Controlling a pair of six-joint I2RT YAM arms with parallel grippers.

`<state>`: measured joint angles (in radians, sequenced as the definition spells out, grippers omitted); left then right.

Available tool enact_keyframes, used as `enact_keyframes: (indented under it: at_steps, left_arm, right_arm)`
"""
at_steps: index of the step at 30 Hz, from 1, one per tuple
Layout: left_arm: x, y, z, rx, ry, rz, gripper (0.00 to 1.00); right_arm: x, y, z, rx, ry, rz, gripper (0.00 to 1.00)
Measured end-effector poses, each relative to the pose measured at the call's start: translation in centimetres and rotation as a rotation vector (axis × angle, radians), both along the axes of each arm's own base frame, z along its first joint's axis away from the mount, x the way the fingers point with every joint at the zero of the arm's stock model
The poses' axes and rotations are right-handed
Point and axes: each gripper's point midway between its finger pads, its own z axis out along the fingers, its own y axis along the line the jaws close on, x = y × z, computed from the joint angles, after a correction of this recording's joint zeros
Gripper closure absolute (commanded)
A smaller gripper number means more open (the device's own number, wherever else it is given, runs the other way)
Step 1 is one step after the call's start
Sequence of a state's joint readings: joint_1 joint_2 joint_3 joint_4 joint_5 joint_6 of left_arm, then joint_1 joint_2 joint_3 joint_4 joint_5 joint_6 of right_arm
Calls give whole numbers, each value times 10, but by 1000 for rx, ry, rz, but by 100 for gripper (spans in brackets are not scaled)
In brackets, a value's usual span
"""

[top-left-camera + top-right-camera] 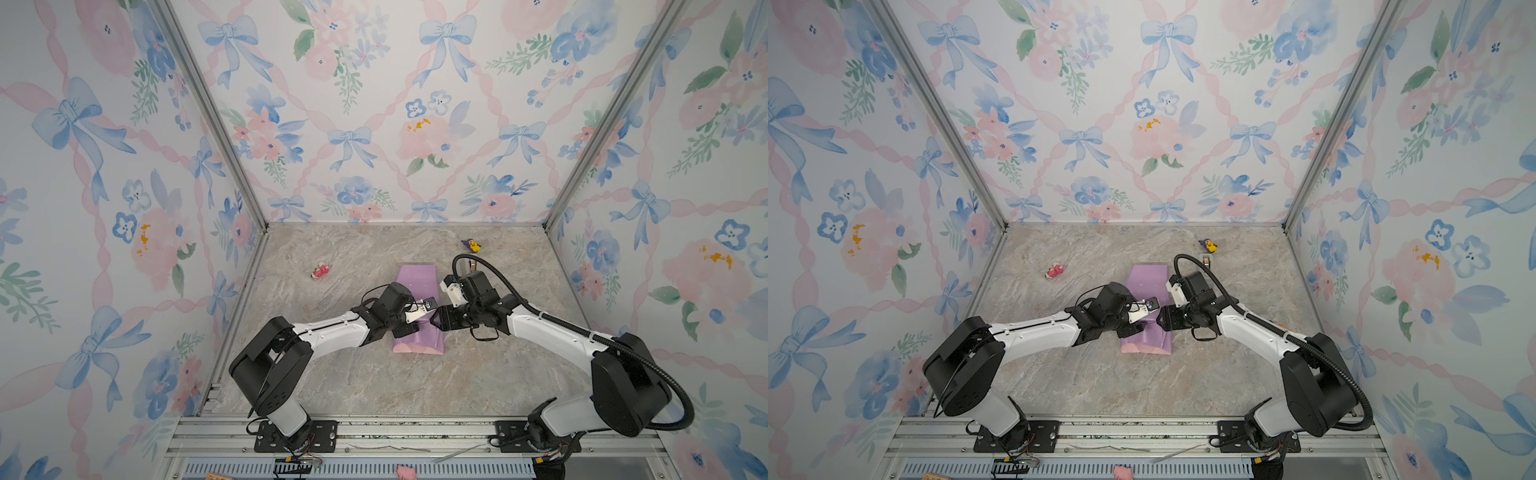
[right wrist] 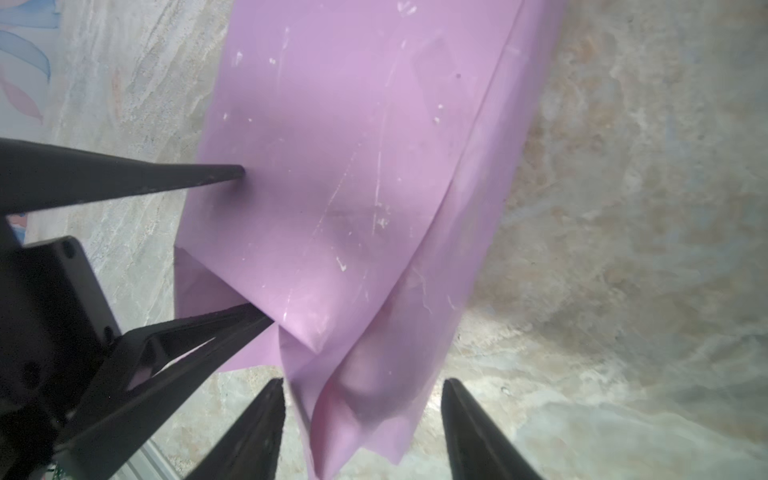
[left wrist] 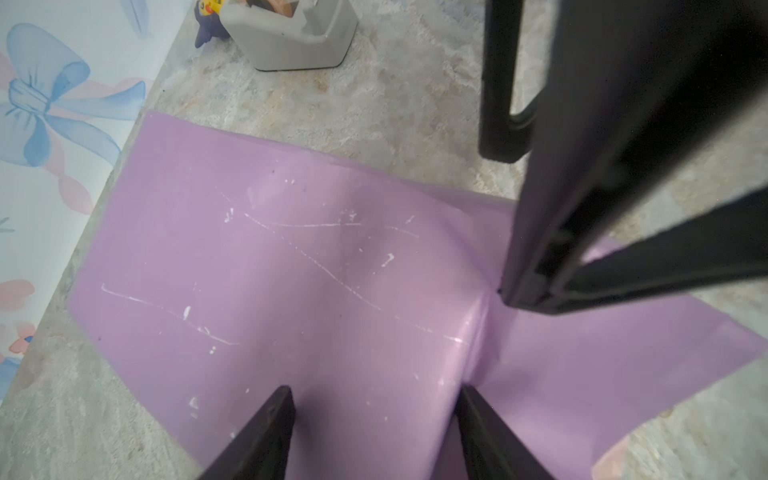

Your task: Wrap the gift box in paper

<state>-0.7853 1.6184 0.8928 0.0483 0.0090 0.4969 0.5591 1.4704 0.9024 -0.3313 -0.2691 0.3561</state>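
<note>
Setting: marble-patterned tabletop [image 1: 374,386] inside a booth with floral wallpaper walls [image 1: 374,124].
Paper: lilac paper [image 1: 413,276] lies at the table's centre, folded over lengthwise into a long, low sleeve. A sliver of its pink face shows at the near end.
Gift box: not visible; probably under the raised middle of the sleeve.
Left gripper: left gripper [image 3: 374,388] has its jaws spread apart, tips resting on the paper's top, gripping nothing.
Right gripper: right gripper [image 2: 363,380] also has its jaws apart, straddling a loose layered fold at the paper's edge without pinching it.
Progress: I judge the sides wrapped over. The ends are unfolded and no tape shows, so end folds and taping remain.
Surroundings: grey tape dispenser [image 3: 291,41] beyond the paper, duck toy [image 1: 471,245] just beside it, small pink toy [image 1: 321,271] well apart.
Hidden: the arms cover the sleeve's middle in both top views, and the seam is hard to make out.
</note>
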Motion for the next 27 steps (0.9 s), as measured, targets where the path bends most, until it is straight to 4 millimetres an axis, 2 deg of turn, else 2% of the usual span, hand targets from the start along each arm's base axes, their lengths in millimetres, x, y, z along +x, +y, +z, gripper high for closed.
enact_keyframes:
  at_steps: [8,13,16,18,24,27]
  left_arm:
    - [-6,-5,0,-19,24,-23,34]
    - [-8,-6,2,-46,43,-30,33]
    - [-9,-7,11,-86,54,-37,33]
    - [-10,-9,22,-124,54,-46,33]
    - [-3,-8,59,-227,5,-39,35]
    - [6,-2,62,-234,-12,-10,35]
  right_arm:
    - [2,-13,-11,-39,36,-45,44]
    - [3,-23,-12,-62,45,-69,43]
    - [1,-27,-11,-70,47,-73,39]
    - [0,-27,-3,-58,30,-70,37]
    - [1,-22,49,57,-69,-73,34]
    - [10,-15,60,81,-68,-82,35]
